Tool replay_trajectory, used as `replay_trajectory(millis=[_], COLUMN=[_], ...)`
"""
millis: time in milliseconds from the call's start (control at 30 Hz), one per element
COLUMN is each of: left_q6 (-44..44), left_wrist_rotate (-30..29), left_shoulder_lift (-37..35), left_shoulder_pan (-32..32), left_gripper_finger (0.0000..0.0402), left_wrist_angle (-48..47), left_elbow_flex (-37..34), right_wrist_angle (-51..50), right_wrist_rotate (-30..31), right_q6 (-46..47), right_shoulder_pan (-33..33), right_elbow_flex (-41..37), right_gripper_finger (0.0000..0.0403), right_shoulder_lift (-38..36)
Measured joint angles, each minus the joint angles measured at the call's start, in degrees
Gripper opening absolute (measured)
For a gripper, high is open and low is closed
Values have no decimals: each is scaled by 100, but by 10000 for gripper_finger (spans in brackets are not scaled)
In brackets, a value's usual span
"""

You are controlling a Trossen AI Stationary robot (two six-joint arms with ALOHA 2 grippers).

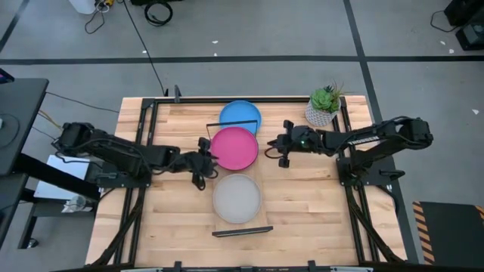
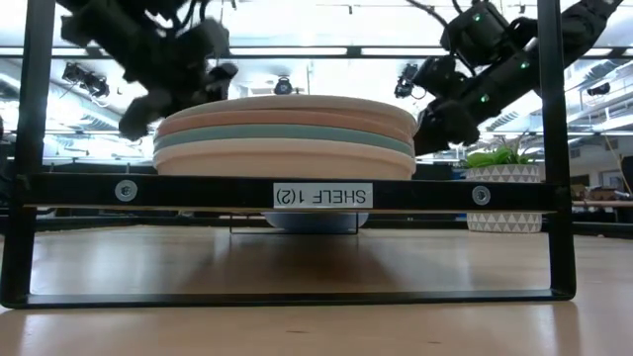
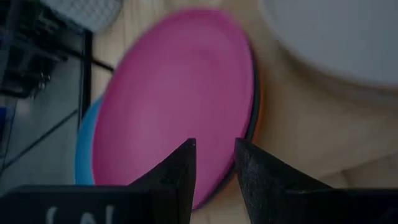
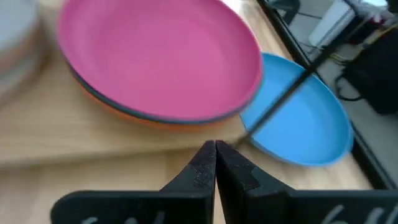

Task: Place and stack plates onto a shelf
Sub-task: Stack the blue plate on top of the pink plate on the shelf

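Note:
The pale-wood shelf (image 1: 257,175) runs from the near side to the far side of the table. A pink plate (image 1: 234,147) tops a stack with dark teal and orange rims below it. Nearer, a grey plate (image 1: 237,198) tops a second stack (image 2: 285,133). A blue plate (image 1: 240,115) lies flat past the shelf's far wire frame. My left gripper (image 1: 203,161) is open, its fingertips (image 3: 214,149) at the pink plate's left rim. My right gripper (image 1: 272,147) is shut (image 4: 216,152), just off the pink plate's right rim.
A white patterned plant pot (image 1: 324,109) stands at the table's far right, close behind my right arm. Black wire frames close the shelf's short ends (image 1: 242,231). Bare slatted tabletop lies left and right of the shelf on the near half.

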Motion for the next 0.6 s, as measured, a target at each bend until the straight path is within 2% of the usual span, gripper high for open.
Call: replay_trajectory(millis=[167, 367, 500, 600], left_q6=[24, 618, 659, 495], left_wrist_rotate=[126, 149, -203, -578], left_shoulder_lift=[2, -335, -791, -1176], left_shoulder_pan=[333, 22, -164, -275], left_gripper_finger=[116, 116, 116, 116], left_wrist_angle=[15, 425, 414, 156], left_elbow_flex=[-217, -210, -208, -212], right_wrist_angle=[390, 415, 421, 410], right_wrist_rotate=[51, 51, -108, -420], right_q6=[-105, -397, -631, -313], right_shoulder_pan=[-269, -753, -1230, -1691], right_elbow_flex=[8, 305, 567, 810], right_gripper_finger=[18, 19, 33, 54], right_shoulder_lift=[415, 1064, 1317, 1490])
